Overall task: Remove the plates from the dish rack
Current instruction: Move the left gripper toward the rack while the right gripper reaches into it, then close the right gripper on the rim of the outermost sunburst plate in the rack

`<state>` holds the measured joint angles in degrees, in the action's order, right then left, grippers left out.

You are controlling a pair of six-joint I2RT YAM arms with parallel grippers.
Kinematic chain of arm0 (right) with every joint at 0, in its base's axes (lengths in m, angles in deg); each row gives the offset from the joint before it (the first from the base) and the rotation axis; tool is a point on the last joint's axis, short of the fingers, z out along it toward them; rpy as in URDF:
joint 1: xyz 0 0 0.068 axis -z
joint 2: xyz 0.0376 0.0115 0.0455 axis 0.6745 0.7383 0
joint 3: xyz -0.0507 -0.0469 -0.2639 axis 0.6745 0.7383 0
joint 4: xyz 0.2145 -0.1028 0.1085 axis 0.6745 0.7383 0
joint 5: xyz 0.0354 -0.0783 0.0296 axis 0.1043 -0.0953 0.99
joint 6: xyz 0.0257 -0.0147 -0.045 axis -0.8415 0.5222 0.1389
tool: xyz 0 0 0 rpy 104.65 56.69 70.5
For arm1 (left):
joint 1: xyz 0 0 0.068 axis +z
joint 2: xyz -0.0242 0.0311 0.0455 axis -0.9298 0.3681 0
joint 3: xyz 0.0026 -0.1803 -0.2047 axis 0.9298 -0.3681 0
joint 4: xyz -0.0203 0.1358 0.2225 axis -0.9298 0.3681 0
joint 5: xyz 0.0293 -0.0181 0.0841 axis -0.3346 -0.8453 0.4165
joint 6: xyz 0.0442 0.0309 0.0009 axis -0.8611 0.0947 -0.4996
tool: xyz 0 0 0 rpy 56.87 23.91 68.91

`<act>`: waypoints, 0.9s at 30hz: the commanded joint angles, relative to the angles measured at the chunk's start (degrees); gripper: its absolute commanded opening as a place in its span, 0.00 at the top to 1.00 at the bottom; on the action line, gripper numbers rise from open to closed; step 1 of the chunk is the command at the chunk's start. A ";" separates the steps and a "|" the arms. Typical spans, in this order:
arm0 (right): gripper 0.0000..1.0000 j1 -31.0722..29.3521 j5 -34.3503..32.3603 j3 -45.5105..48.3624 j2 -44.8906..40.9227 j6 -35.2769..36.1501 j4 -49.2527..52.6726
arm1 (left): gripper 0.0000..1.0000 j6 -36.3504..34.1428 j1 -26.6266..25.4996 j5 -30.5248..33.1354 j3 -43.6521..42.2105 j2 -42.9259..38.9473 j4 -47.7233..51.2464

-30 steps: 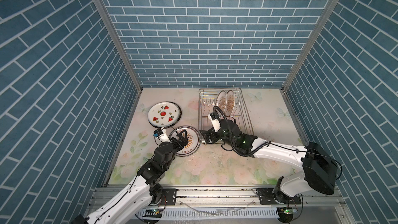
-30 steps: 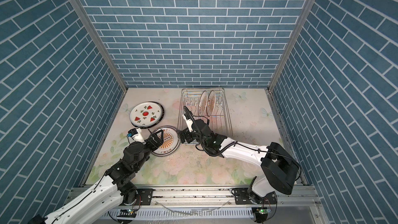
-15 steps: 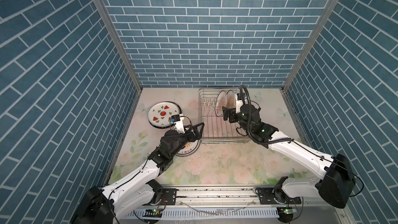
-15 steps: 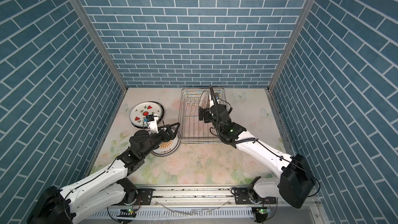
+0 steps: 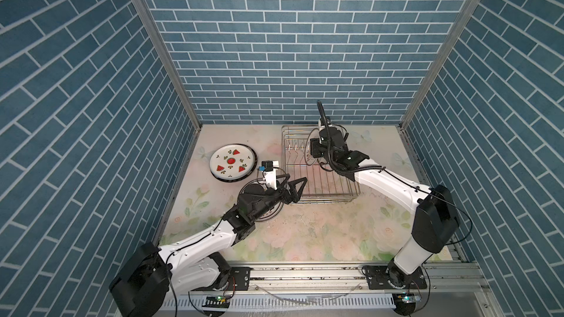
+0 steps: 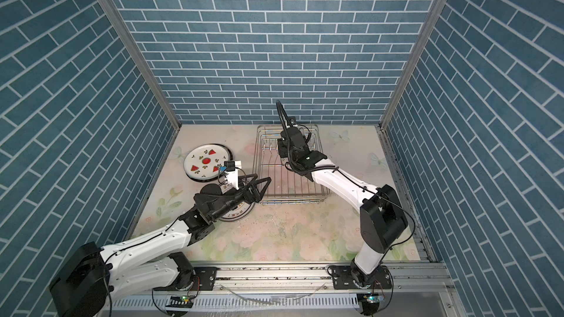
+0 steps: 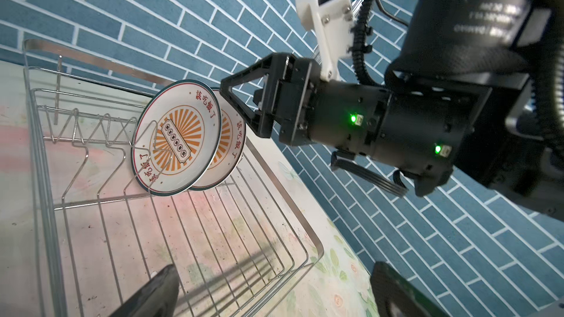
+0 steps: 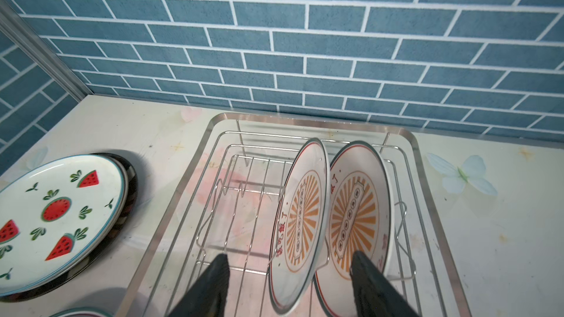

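dish rack (image 5: 320,201): you have it against the back edge of the worktop (image 5: 305,239), a little right of the middle, with its long side running back to front.
front sunburst plate (image 8: 300,224): it stands on edge in the prongs at the rack's back end, painted face toward the worktop's left edge.
rear sunburst plate (image 8: 358,208): it stands on edge just beside the front one, on the side toward the right edge, and you cannot tell whether the two rims touch.
right tool (image 8: 290,256): it sits over the two standing plates with its fingers apart. neither plate is between them yet, so nothing is clamped.
left tool (image 5: 293,182): its fingers are spread wide and empty at the rack's front left corner.
lettered plate (image 6: 241,212): it lies flat on the worktop just beside that corner, mostly hidden under your left arm.
watermelon plate (image 5: 232,163): it lies flat near the left edge, well apart from the rack.
dark-rimmed plate (image 8: 131,184): it lies under the watermelon plate, and you see only its rim.
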<state>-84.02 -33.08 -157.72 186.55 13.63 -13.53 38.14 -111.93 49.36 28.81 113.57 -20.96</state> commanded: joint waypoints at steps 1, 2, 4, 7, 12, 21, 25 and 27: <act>0.40 0.98 -2.64 -6.11 3.28 -1.63 5.93 | 0.00 -0.53 -0.09 -1.16 -0.64 0.28 -3.99; 0.43 1.31 -3.40 -7.37 4.38 -2.03 6.94 | 0.00 -0.30 -0.18 -0.38 -1.17 0.15 -3.92; 0.47 1.76 -4.55 -9.45 6.23 -2.69 8.38 | 0.00 0.56 -0.16 2.02 -2.15 0.03 -3.33; 0.52 2.58 -3.43 -11.87 8.93 -2.67 9.24 | 0.00 1.11 -0.13 4.56 -3.61 0.08 -3.88; 0.59 3.10 -5.11 -18.70 14.79 -3.16 14.14 | 0.00 2.40 -0.19 4.85 -5.76 -1.22 -6.10; 0.72 3.20 -10.63 -23.24 19.83 -4.37 16.73 | 0.00 2.58 -0.16 4.10 -7.55 -1.97 -8.20; 0.77 3.09 -11.32 -23.88 20.99 -4.56 16.47 | 0.00 2.42 -0.14 4.75 -7.49 -2.18 -7.31; 0.80 3.00 -11.79 -24.71 21.72 -4.48 16.80 | 0.00 2.34 -0.15 4.94 -7.40 -1.91 -7.11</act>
<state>-80.91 -42.06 -179.31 206.59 10.99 2.09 40.74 -111.93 54.05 21.77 112.21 -26.86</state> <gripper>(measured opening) 0.206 0.996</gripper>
